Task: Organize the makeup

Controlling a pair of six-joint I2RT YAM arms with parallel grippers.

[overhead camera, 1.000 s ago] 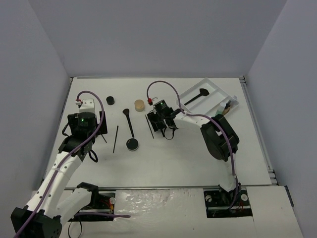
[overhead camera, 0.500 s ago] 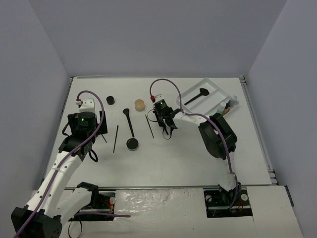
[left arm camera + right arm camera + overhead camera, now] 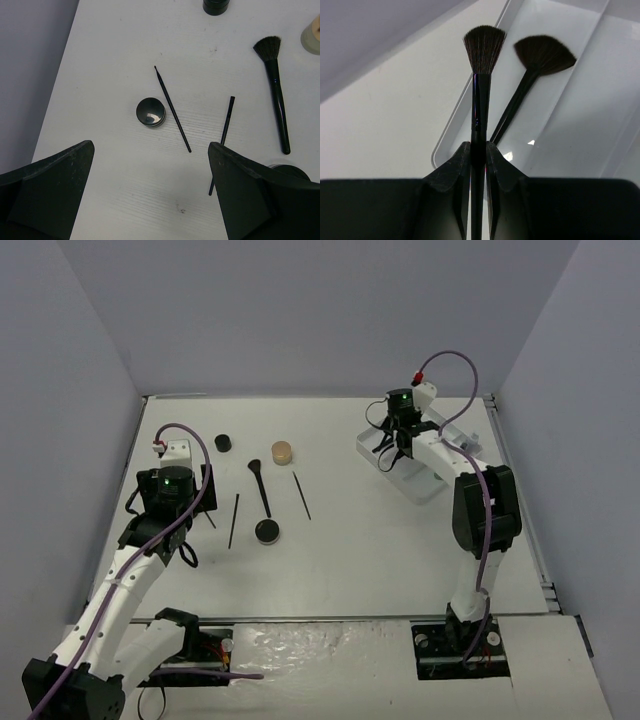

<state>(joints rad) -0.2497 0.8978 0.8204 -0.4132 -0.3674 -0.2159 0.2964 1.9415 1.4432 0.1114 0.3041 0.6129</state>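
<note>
Makeup [image 3: 266, 530] lies on a white table [image 3: 380, 550] between grey walls [image 3: 300, 310].

White table [image 3: 380, 540]: flat, pale, faint wood-like grain and a few small dark specks visible in the left wrist view [image 3: 120, 45]. White divided tray [image 3: 422, 487]: lies on the table's far right quarter, set diagonally to the table edges; rounded corner and raised rim are clear in the right wrist view [image 3: 580, 125], with one inner ridge apparent, though the compartment count cannot be confirmed. Plain grey walls [image 3: 320, 310] enclose three sides. Metal rail [image 3: 520, 495] runs along the right table edge. Crinkled pale sheet [image 3: 320, 645] covers the near edge.
</note>
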